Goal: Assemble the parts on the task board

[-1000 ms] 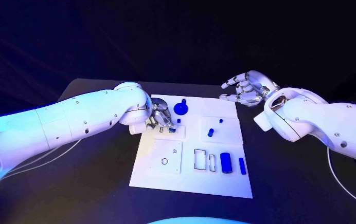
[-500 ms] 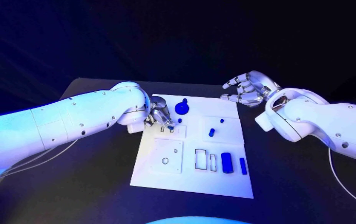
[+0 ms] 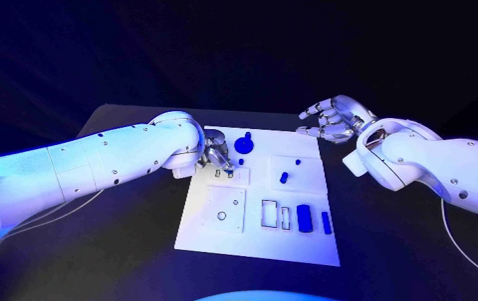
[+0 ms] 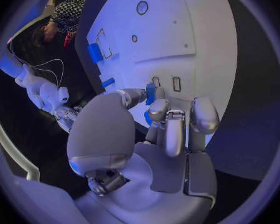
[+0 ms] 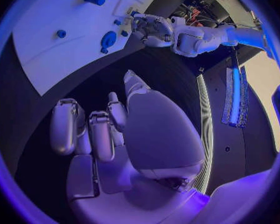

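Now, left hand (image 3: 215, 157): fingertips (image 4: 151, 93) pinch a small blue part (image 4: 150, 92), right over the task board (image 3: 254, 242).
Right hand (image 3: 331, 119): fingers curled, holding nothing.

Task board (image 3: 224, 235) mid-table; left hand (image 3: 216, 158) over its far-left corner, right hand (image 3: 331, 122) beyond far-right corner.

- This looks like a robot lab or a test room, not a home.
- A black table (image 3: 119, 246) stands in a dark room with blue light on it.
- A white task board (image 3: 261, 242) lies on the table, with small holes and slots cut in it.
- Thin white cables (image 4: 43, 67) hang loose by a robot arm.
- A long light strip (image 5: 235, 97) glows beside the dark table edge.
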You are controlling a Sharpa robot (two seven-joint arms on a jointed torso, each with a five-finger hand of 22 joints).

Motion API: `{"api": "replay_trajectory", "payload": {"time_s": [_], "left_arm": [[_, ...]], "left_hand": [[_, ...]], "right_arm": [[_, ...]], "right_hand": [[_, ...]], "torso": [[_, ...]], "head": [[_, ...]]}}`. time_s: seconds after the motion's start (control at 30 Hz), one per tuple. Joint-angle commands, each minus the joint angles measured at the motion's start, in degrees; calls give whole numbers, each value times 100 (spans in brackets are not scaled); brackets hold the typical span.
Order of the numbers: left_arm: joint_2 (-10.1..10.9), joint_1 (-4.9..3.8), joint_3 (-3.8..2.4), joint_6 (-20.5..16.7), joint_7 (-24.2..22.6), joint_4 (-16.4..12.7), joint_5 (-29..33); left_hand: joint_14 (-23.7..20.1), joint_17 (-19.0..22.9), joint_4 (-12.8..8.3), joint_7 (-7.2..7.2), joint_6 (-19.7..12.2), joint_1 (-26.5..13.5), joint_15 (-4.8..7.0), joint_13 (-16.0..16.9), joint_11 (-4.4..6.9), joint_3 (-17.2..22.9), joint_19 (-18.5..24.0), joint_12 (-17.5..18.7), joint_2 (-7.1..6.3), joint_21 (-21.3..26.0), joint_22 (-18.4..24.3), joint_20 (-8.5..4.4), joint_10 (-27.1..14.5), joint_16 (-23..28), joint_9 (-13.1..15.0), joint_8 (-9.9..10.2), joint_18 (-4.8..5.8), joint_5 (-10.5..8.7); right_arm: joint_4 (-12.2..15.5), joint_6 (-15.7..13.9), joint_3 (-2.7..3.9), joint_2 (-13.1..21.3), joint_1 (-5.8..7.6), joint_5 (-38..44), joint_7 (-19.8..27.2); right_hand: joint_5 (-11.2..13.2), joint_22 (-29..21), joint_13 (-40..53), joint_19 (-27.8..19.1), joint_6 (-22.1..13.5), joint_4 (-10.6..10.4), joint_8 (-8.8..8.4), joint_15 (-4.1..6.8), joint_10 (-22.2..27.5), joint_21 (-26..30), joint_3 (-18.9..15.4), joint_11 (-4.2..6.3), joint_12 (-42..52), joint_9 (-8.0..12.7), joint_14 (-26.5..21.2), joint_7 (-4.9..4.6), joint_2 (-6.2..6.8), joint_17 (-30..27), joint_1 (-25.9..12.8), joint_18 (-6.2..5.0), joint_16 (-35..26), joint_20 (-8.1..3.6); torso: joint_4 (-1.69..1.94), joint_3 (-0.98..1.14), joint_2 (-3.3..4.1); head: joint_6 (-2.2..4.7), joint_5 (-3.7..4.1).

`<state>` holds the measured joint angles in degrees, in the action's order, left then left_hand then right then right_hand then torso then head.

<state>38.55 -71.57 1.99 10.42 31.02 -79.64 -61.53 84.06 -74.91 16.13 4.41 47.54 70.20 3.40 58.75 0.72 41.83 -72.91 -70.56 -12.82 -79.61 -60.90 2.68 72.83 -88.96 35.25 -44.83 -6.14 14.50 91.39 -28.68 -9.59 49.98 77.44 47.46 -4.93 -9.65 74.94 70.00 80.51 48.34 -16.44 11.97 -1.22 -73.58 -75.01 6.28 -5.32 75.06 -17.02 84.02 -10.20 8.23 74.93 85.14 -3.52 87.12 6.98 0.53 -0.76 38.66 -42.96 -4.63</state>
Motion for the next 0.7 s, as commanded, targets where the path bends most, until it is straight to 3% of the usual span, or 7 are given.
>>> {"api": "replay_trajectory", "payload": {"time_s": [0.03, 0.53, 0.7], "left_arm": [[-22, 2, 1, -31, 15, -19, -166], [-64, 20, 16, 53, 50, -49, -258], [-68, 23, 22, 141, 85, -44, -266]], "left_hand": [[529, -1320, -1011, -91, 144, -65, 44, 2, -3, 1041, -52, -31, -6, -37, -7, -1, 47, -26, 689, -36, 49, 30], [534, -1333, -1014, -95, 155, -96, 48, 26, 1, 1061, -67, -47, -16, -47, -30, -5, 71, -31, 696, -39, 53, 32], [534, -1332, -1018, -98, 160, -104, 50, 30, 3, 1069, -71, -50, -18, -49, -35, -6, 78, -31, 698, -40, 54, 33]], "right_arm": [[5, 78, 1, -5, -4, 12, 74], [-6, -152, 1, -7, -4, -46, 312], [-47, -342, 0, -19, -4, -155, 426]], "right_hand": [[5, 403, -7, -24, 1, 3, 38, 22, 28, 27, 23, 3, -21, -7, 396, 4, -18, 694, -29, -47, -25, 6], [3, 397, -56, -29, 3, 3, 42, 22, 69, 38, 27, 5, -57, -9, 390, 6, -23, 669, -41, -49, -36, 5], [4, -421, -1206, -706, 103, 17, 180, 99, 812, 1246, 148, 81, -1000, -58, 66, 79, 19, -488, -64, -310, -668, -61]], "torso": [[0, 2, 0], [0, 0, 1], [3, -2, -2]], "head": [[-2, 0], [-20, -31], [-24, -36]]}}
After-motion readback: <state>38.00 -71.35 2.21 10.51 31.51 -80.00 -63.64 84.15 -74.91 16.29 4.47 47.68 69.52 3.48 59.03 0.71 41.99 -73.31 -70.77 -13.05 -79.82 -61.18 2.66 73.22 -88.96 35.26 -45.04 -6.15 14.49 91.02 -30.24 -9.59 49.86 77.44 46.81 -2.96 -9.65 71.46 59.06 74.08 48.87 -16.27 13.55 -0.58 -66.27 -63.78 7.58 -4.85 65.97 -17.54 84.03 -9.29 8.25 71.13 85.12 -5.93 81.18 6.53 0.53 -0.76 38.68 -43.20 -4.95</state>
